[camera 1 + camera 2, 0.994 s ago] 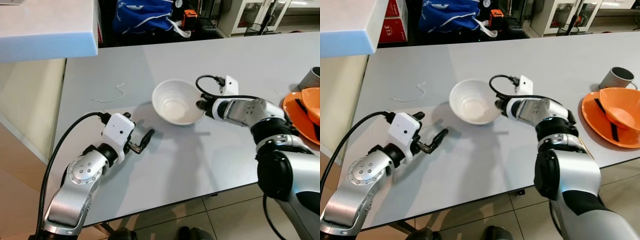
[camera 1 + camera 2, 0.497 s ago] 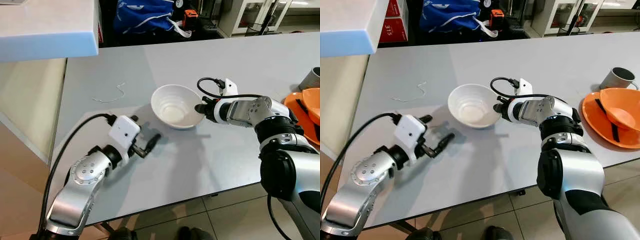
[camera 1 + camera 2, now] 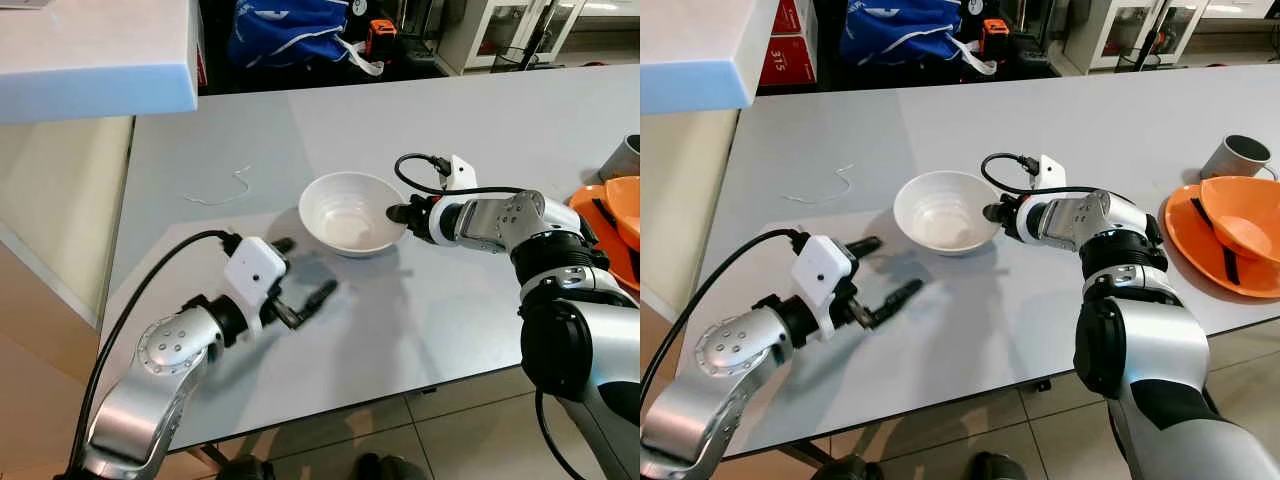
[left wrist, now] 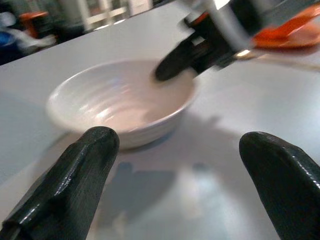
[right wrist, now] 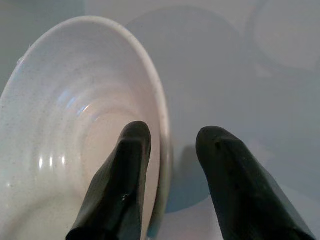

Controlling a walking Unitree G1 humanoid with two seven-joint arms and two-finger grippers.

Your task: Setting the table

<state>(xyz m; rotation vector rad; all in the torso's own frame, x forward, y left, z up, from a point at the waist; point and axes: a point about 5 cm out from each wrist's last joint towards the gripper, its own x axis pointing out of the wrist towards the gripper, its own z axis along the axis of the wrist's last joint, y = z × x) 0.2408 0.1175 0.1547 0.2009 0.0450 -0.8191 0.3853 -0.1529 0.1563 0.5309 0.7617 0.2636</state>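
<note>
A white bowl (image 3: 945, 211) sits on the grey table (image 3: 1140, 110), roughly midway along it and nearer the front edge than the back. The right gripper (image 5: 167, 165) straddles the bowl's rim on the side facing the right end, one finger inside and one outside, slightly parted rather than pinching it. The left gripper (image 3: 883, 268) hovers low over the table, fingers spread wide and pointing at the bowl, well short of it. At the right end rest an orange plate (image 3: 1200, 245) carrying an orange bowl (image 3: 1240, 215), with a grey cup (image 3: 1238, 155) just behind.
</note>
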